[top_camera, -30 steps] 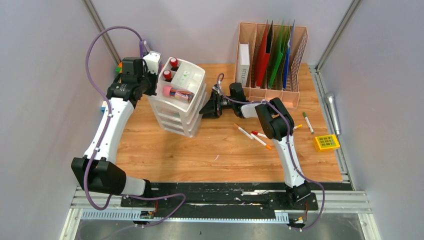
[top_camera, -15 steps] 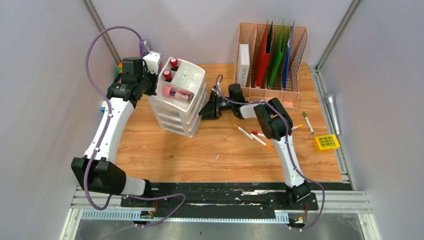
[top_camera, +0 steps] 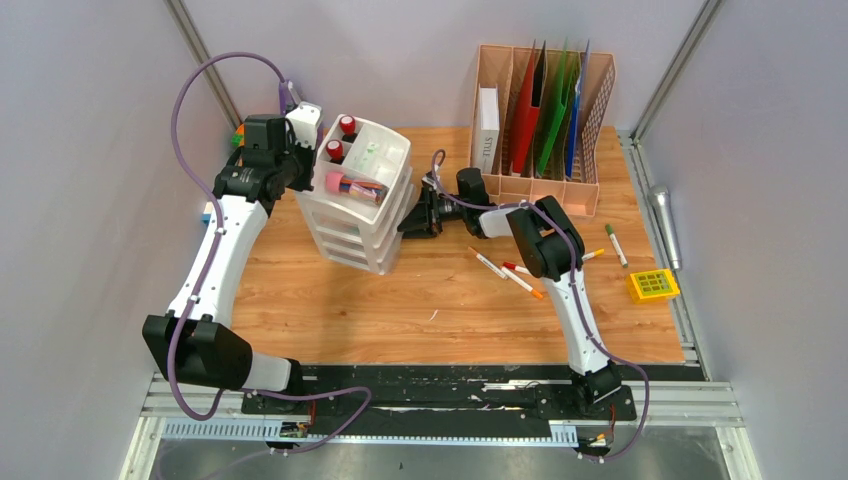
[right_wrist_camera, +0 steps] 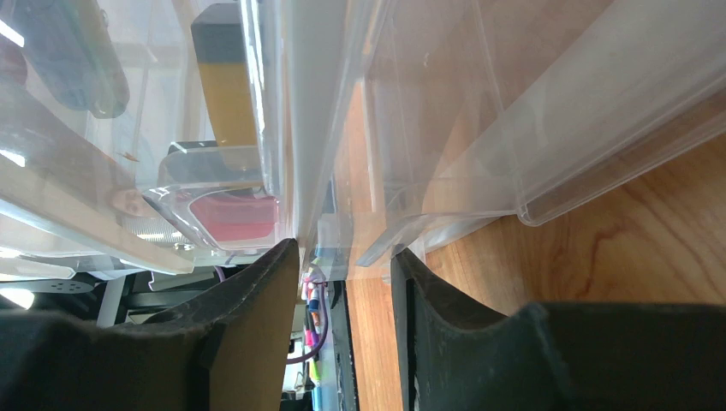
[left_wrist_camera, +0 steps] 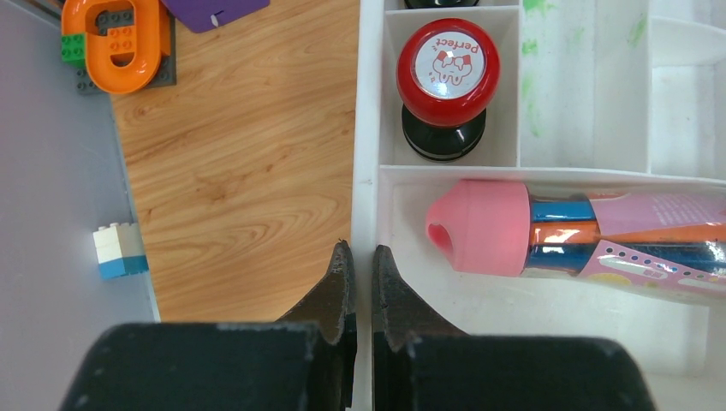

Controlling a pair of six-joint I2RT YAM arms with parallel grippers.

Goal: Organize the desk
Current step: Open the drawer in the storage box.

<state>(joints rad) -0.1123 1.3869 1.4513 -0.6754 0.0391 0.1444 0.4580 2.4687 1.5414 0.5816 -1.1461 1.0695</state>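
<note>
**Wood-grain counter, flat and rectangular**

The counter (top_camera: 330, 310) is a broad rectangle of light-brown wood-grain planks, their grain running side to side, lying flat. Grey walls close in its left, far and right sides. A black metal rail runs along its near edge.

Plain grey walls (top_camera: 80, 120) on three sides — aluminium posts (top_camera: 198, 50) in the far corners.

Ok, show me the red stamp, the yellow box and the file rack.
Red stamp (left_wrist_camera: 448, 64): left wrist view, on its round red top.
Yellow box (top_camera: 652, 285): top view, middle of its gridded top.
File rack (top_camera: 540, 195): top view, on its low front wall.
</note>
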